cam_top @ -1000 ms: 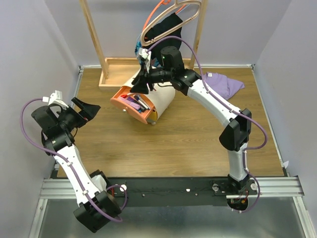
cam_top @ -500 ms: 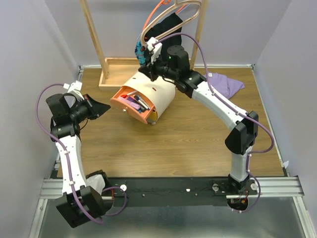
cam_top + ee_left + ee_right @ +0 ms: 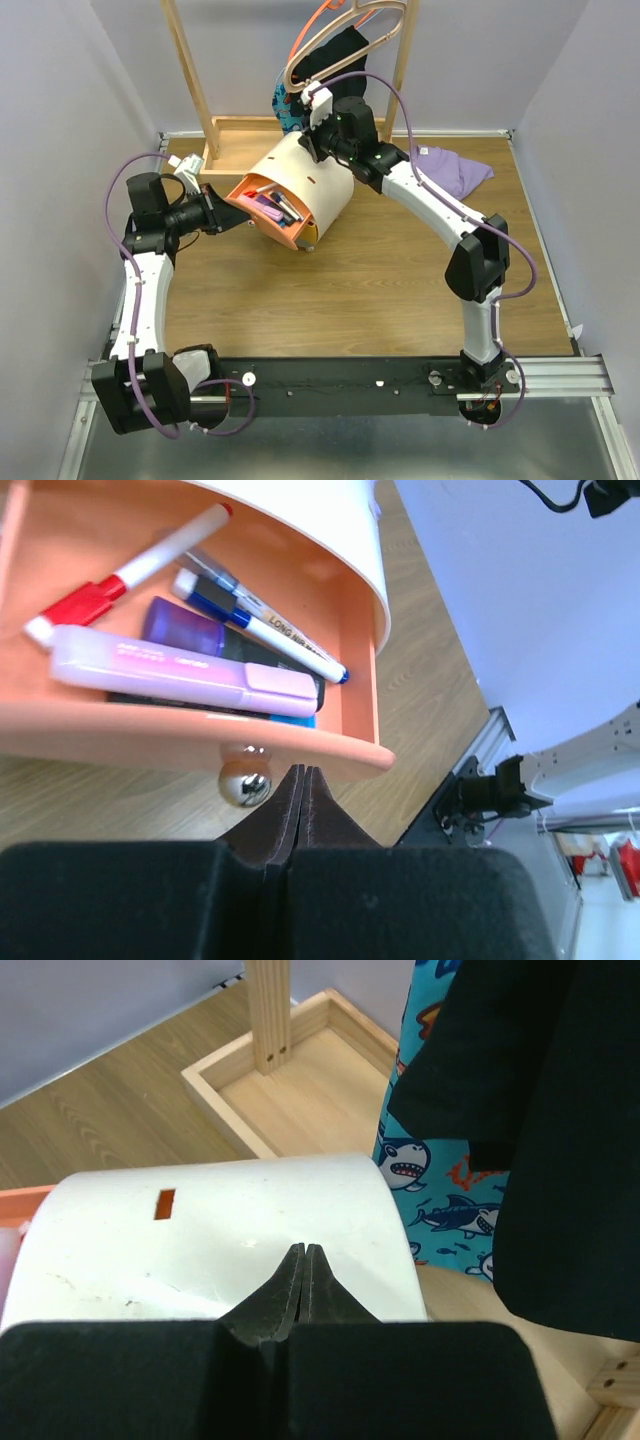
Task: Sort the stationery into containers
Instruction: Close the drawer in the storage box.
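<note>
Now both arms have closed in on the cream, drum-shaped plastic chest (image 3: 318,190), which stands near the table's far edge, just in front of the wooden rack base (image 3: 232,150). A second ago the left gripper (image 3: 303,777) hung out by the table's left edge with its fingers spread wide. It has since swung across to the front of the open orange drawer (image 3: 352,670), and its fingers are pressed together with nothing between them. Their tips sit just under the drawer's front lip, beside the small silver knob (image 3: 245,781); whether they touch the lip cannot be told.

The right gripper (image 3: 303,1254) was over the drawer with its fingers partly apart. It has drawn back to the top rear of the chest, and its fingers too are pinched together and empty, their tips on or just above the cream shell.

The stationery seen lies in the orange drawer:
- a white marker with a red cap (image 3: 120,575)
- a lilac highlighter (image 3: 175,668)
- a blue-and-white pen (image 3: 262,627)
- a purple piece (image 3: 185,630) over something black

The overhead view shows no loose pen or eraser on the wood, only a purple cloth (image 3: 458,170) near the far right corner. A sliver of the yellow drawer (image 3: 312,236) shows below the orange one.

The sorting looks essentially finished. With both grippers empty and closed, the likely step is closing the drawer: the left pushes on its front while the right steadies the chest.
</note>
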Action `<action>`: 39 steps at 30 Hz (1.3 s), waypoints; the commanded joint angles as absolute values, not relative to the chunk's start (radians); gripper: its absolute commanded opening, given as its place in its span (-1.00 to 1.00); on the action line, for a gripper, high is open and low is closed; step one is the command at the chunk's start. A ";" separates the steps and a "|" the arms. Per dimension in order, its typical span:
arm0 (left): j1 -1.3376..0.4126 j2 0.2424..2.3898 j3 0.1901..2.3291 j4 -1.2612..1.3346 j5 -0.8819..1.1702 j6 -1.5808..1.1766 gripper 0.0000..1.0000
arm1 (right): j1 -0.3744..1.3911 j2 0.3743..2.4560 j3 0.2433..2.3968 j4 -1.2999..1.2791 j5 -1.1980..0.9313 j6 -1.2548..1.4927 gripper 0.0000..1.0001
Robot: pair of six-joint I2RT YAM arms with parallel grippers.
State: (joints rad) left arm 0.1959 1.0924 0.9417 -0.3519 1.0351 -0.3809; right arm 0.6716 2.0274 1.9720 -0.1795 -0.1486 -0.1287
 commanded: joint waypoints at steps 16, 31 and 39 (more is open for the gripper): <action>0.048 1.264 1.029 -0.245 1.062 -0.399 -1.00 | 0.670 2.048 1.868 -0.225 -0.150 -0.134 -0.99; -0.024 1.434 1.181 -0.250 1.048 -0.373 -1.00 | 0.672 2.054 1.848 -0.216 -0.170 -0.120 -0.99; -0.041 1.463 1.252 -0.305 1.040 -0.330 -1.00 | 0.670 2.039 1.830 -0.210 -0.163 -0.132 -0.99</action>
